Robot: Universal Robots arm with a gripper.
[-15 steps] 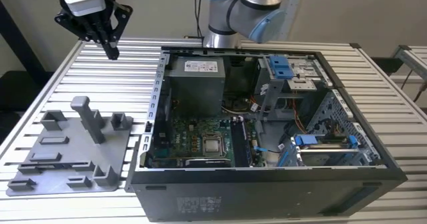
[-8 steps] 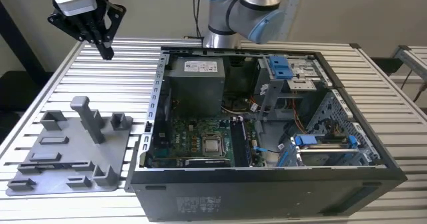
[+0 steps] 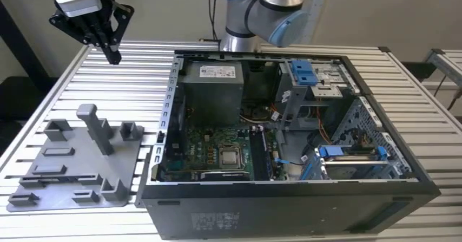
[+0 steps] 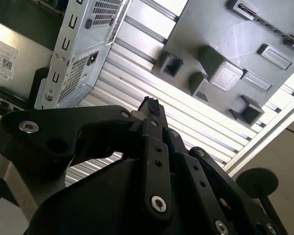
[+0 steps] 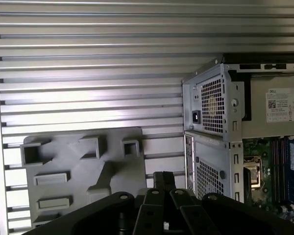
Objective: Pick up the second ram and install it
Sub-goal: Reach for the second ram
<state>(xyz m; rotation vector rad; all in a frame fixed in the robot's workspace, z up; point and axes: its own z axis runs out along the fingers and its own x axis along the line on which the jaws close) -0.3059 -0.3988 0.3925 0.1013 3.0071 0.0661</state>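
Slatted metal table (image 3: 130,85), pale and ribbed, carrying all else. Tower computer case (image 3: 289,209), black, laid on its side with the panel off, towards the exterior view's right; circuit board, power box and blue drive clips exposed inside. Robot arm (image 3: 278,14), grey with a blue joint cap, rising behind the case. Grey plastic tray (image 3: 79,163), flat on the table just beside the case on the exterior view's left, moulded with pockets and slots. Upright grey post (image 3: 97,128), part of that tray. Black gripper (image 3: 113,57), hanging high over bare table beyond the tray, well apart from tray and case alike; fingers (image 4: 152,122) drawn together to a point, nothing seen between them. Item sought, the second ram (image 3: 58,178): too small to confirm, judged to be the thin dark strip seated on edge in the long slot along the tray's near side, well apart from the gripper. Handling, as a judgement: light, stiff, thin and brittle; easily cracked by twisting, easily spoiled by pressure on chips or contact edge. Best held across the two flat faces near the middle of the upper long edge, squarely and with modest force; slim target, little margin for a skewed grip.
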